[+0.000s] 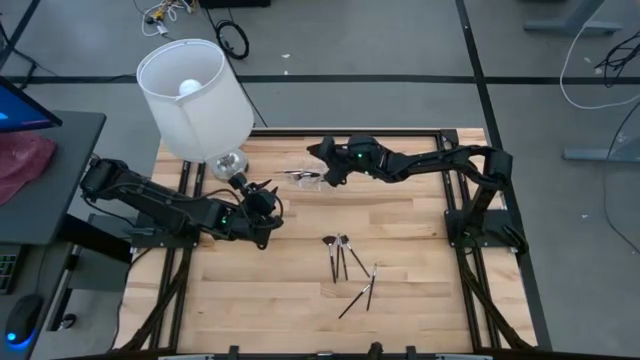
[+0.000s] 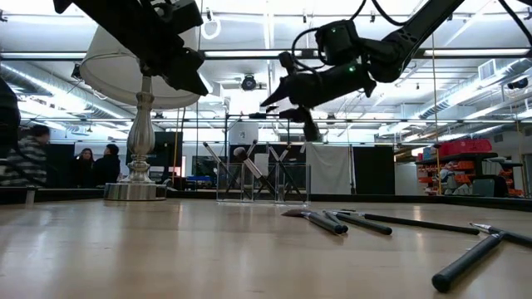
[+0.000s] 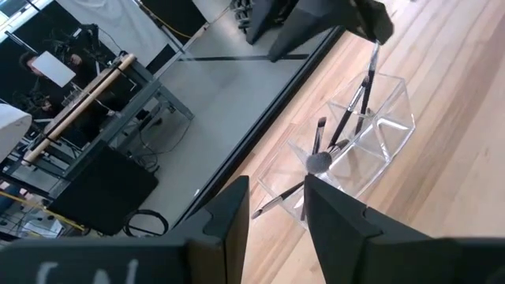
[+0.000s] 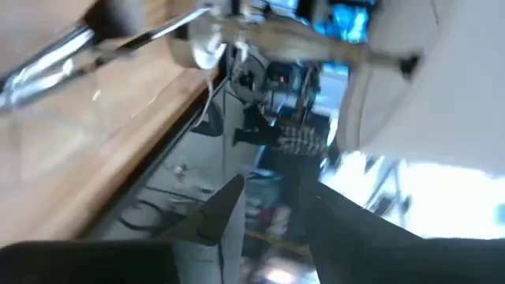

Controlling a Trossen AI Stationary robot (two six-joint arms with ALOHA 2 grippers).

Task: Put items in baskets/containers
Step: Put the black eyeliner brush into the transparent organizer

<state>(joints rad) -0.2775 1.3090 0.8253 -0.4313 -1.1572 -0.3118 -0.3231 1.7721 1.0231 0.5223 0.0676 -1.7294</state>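
The clear container [image 1: 305, 180] [image 2: 262, 184] [image 3: 355, 142] stands on the far middle of the table. Several dark brushes [image 3: 347, 118] stick up out of it, leaning on its walls. More brushes lie flat nearer the front: a bunch [image 1: 340, 255] [image 2: 349, 220] and two others [image 1: 365, 285] [image 2: 474, 253]. My right gripper [image 1: 322, 170] [image 2: 259, 110] [image 4: 272, 213] hovers open just above the container, with nothing showing between its fingers. My left gripper [image 1: 268, 195] [image 3: 276, 213] is open and raised, left of the container beside the lamp's base.
A tall lamp with a white shade [image 1: 195, 95] stands on its silver base [image 2: 137, 178] at the table's far left, close to my left gripper. Bare wood stretches across the near half around the loose brushes. People [image 2: 91, 166] stand in the room beyond the table.
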